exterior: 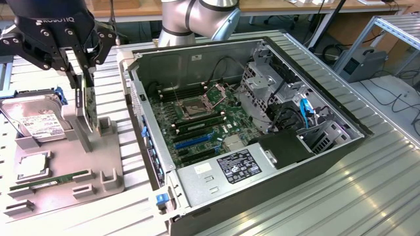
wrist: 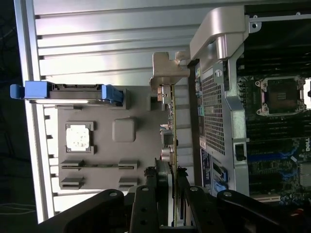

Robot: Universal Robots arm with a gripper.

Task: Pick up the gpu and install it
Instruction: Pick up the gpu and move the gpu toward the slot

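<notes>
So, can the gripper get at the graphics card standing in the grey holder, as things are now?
Probably yes. The gripper is right at the top edge of the graphics card, which stands upright in the grey holder. Nothing lies between them, and the hard drive beside it stands apart.

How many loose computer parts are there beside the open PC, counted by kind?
hard drive: 1
processor: 1
memory stick: 1
gpu: 1
Total: 4
</notes>
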